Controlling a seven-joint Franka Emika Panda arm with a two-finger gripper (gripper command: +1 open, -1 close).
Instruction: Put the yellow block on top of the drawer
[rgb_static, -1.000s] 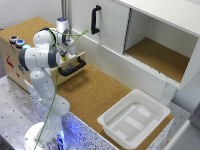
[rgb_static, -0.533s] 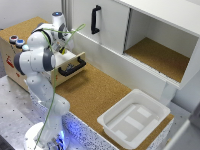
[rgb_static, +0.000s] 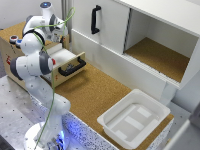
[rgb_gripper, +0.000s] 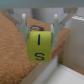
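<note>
Yellow fills the middle of the wrist view: the yellow block (rgb_gripper: 40, 46), marked with dark characters on its face, sits squarely between the two pale fingers (rgb_gripper: 24, 22) of the gripper (rgb_gripper: 40, 27), which press against its sides, so the jaws are closed partway onto it and carry it. Below the held block in that view lies cork-brown surface, with a pale edge beyond it; whether the block touches anything under it cannot be told. In the exterior view the gripper (rgb_static: 59, 31) hangs over the drawer (rgb_static: 37, 52), above the back part of its cork-brown top, and the block itself is too small to make out there. The pull-out compartment stands open just in front of and below the gripper, its black handle (rgb_static: 72, 67) facing the cork floor. Coloured round buttons (rgb_static: 14, 39) sit on the top to the exterior view's left of the gripper. The large white cabinet (rgb_static: 135, 40) stands near it on the exterior view's right, and the white plastic tub (rgb_static: 134, 120) lies well apart.
</note>
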